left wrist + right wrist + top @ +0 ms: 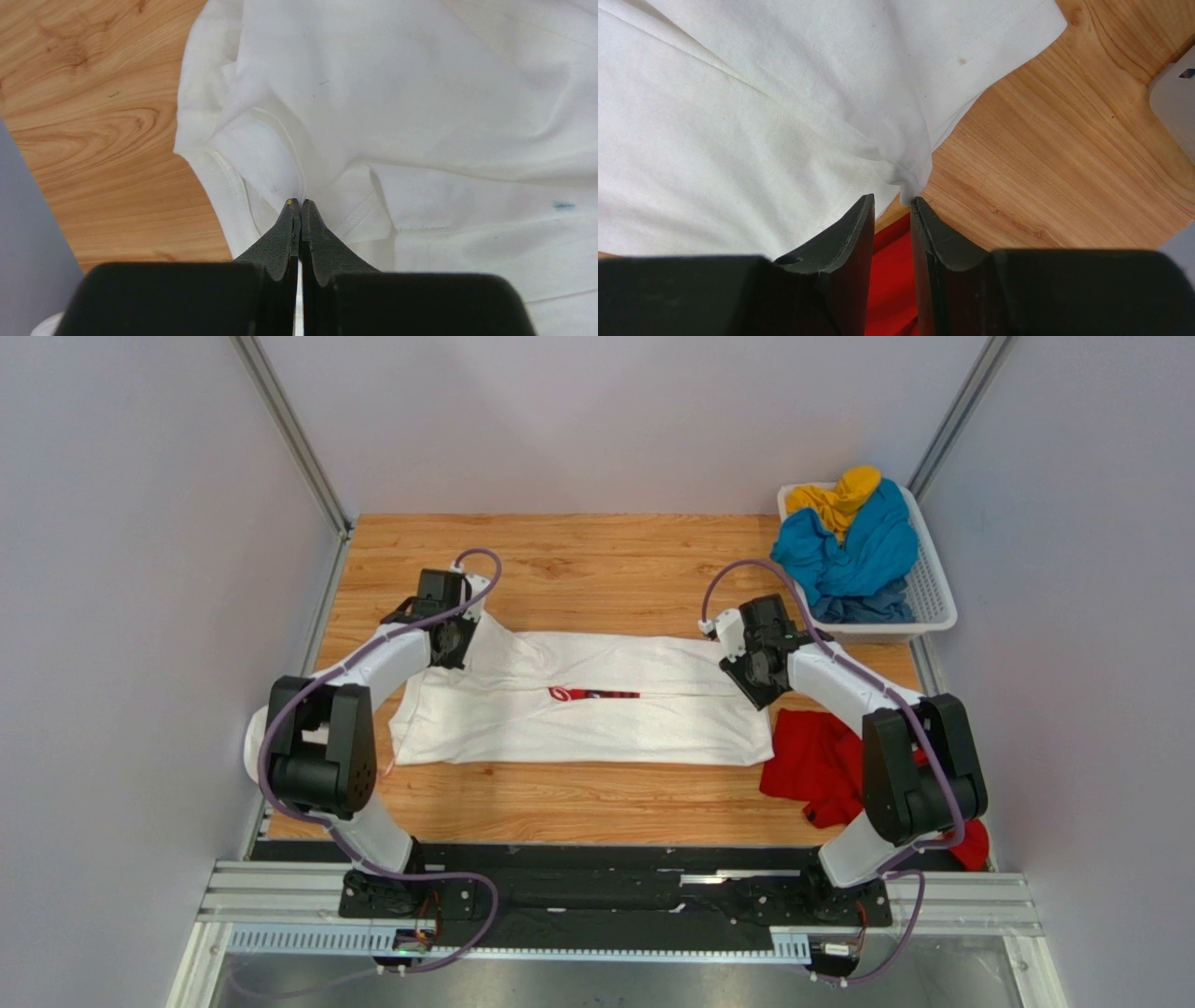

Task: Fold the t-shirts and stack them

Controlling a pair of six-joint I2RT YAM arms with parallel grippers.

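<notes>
1. Claw states. The left gripper (pixel 300 204) is closed, its tips pinching a ridge of the white t-shirt (pixel 589 721) at a seamed edge. The jaws of the right gripper (pixel 892 199) stand a narrow gap apart. A pucker of the same shirt meets their tips, with creases running out from it. We cannot tell whether that pucker is clamped or only touched.

2. Governing relation. The white t-shirt lies flat on the table (pixel 589 560), and its long axis runs straight from one claw to the other. Each claw sits at one end of the shirt, the left arm nearer the left end and the right arm nearer the right. From either claw, the body of the shirt spreads inward toward the other claw and back toward the arm bases. The red print (pixel 596 695) lies about midway between the claws. We judge that the coming fold must carry the far edge back toward the bases, across the long axis, with both claws moving together.

3. Other shirts. The red t-shirt (pixel 814 756) lies crumpled behind the right claw, partly under that arm. The two blue t-shirts (pixel 849 553) and yellow t-shirt (pixel 838 497) sit in the basket (pixel 937 602), beyond and outboard of the right claw.

4. Count. We count at least five t-shirts, two of them blue. There are two claws and one basket. No shirt is stacked yet.
</notes>
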